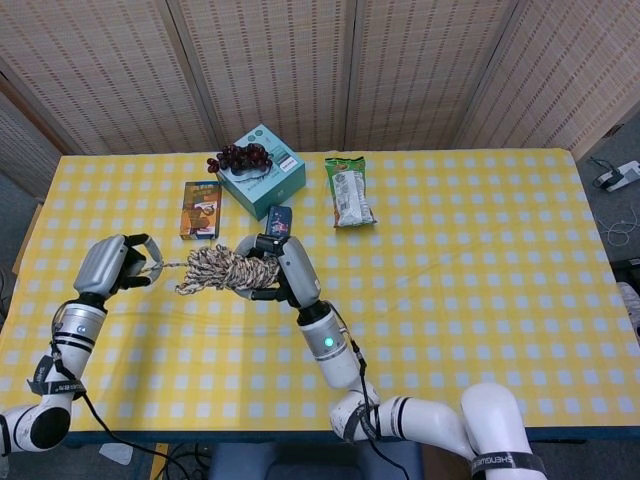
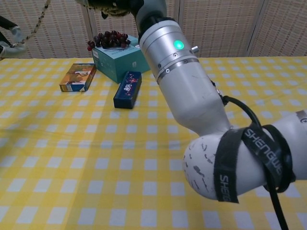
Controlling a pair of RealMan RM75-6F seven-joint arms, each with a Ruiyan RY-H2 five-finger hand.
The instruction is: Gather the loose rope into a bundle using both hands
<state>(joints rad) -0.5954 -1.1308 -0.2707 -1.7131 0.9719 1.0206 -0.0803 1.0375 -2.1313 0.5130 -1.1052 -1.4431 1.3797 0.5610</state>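
Head view: we grip the rope bundle (image 1: 228, 269) in the right robot hand (image 1: 272, 268) and pinch its tail in the left robot hand (image 1: 112, 265); over-tensioning could uncoil it.

Yellow checked tablecloth (image 1: 480, 260) spread across the table. Teal box (image 1: 262, 170) sits far side, dark grapes (image 1: 240, 157) piled on its 10 o'clock corner. Orange carton (image 1: 201, 209) lies flat at the box's 8 o'clock, a dark blue packet (image 2: 127, 89) at 6, a green snack bag (image 1: 349, 190) at 3.
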